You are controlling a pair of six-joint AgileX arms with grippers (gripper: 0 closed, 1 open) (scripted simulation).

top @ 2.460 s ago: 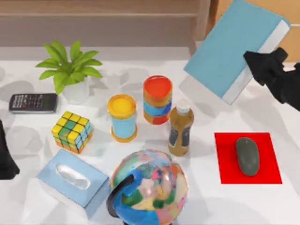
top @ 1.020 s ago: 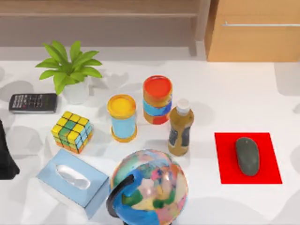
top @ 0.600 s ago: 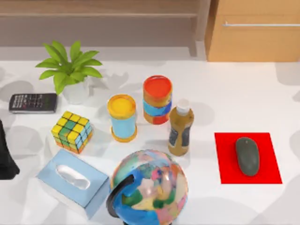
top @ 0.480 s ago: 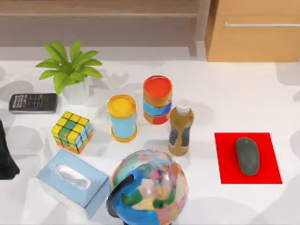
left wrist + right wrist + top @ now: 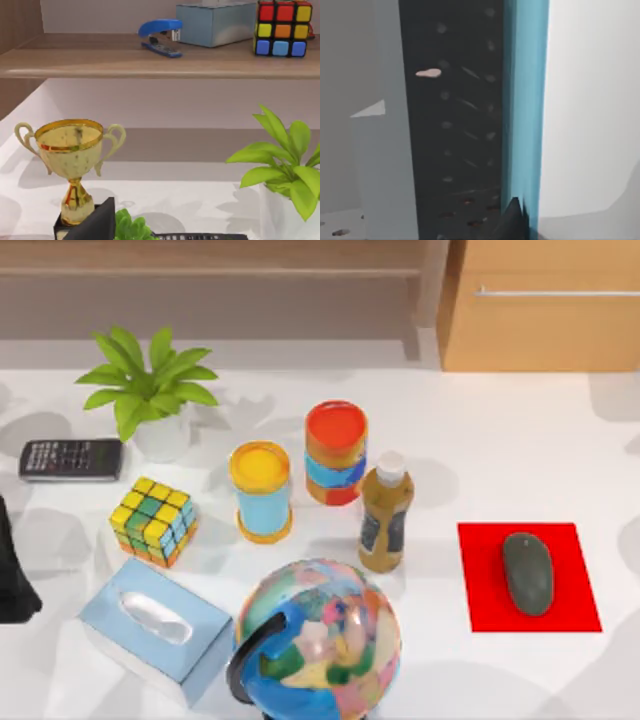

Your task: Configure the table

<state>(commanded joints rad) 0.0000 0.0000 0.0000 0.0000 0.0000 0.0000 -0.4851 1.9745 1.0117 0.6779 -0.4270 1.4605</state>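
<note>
Gone from the upper right of the top view: the light-blue hardcover book (image 5: 525, 100) and the right gripper (image 5: 514, 222) that carried it there moments ago. Now uncovered in that corner, the light-brown wooden drawer cabinet (image 5: 540, 310), front and handle in plain sight. Close in the right wrist view instead, the book's blue cover edge-on, with a dark fingertip lying against it; judged from that, jaws still pinching the book, not yet let go.

Nothing shifted on the large plain white table (image 5: 520, 450), spread across the middle and lower frame. Small red rectangular mat (image 5: 575, 585) at lower right, with the dark grey computer mouse (image 5: 527, 573) resting on it as before.

Left arm (image 5: 12, 575) parked at the left edge, unmoved; whether its grip is spread or closed cannot be told.

Reading for the task: book lifted clear of the tabletop and probably bound for a place off it; placing and release not yet done.
</note>
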